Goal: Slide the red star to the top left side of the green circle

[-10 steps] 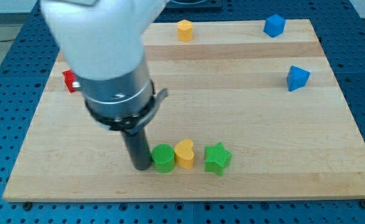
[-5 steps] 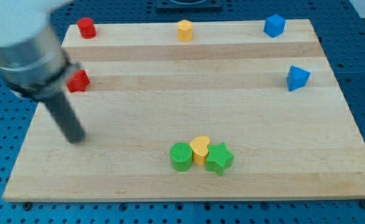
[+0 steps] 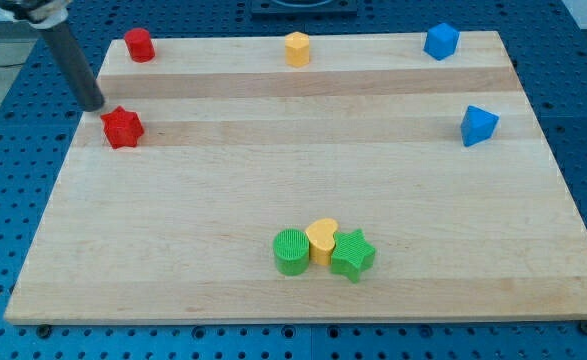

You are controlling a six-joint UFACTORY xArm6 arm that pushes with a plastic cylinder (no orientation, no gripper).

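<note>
My tip (image 3: 94,104) sits at the upper left of the frame, right by the board's (image 3: 303,290) left edge, just up and left of the red star (image 3: 122,127); close, but whether touching I can't tell; no jaws on this rig, only a plain rod, so nothing to spread or pinch. The red star lies near the board's left edge, upper-left region; the green circle (image 3: 292,251) is well apart from it, down toward lower centre, touching the yellow heart (image 3: 321,238), w/ the green star (image 3: 353,254) tight against the heart's right side. Key relation: tip, red star and green circle fall roughly on one diagonal running down-right, tip behind the star on the far side from the goal; so a push along that line looks right, stopping short at the circle's upper-left. Risk, as I judge: star rotates off the rod or overshoots into the trio. Elsewhere, away from the path: red cylinder (image 3: 138,44) top left, yellow block (image 3: 297,48) top centre, blue cube (image 3: 441,41) top right, blue block (image 3: 479,125) at right.
</note>
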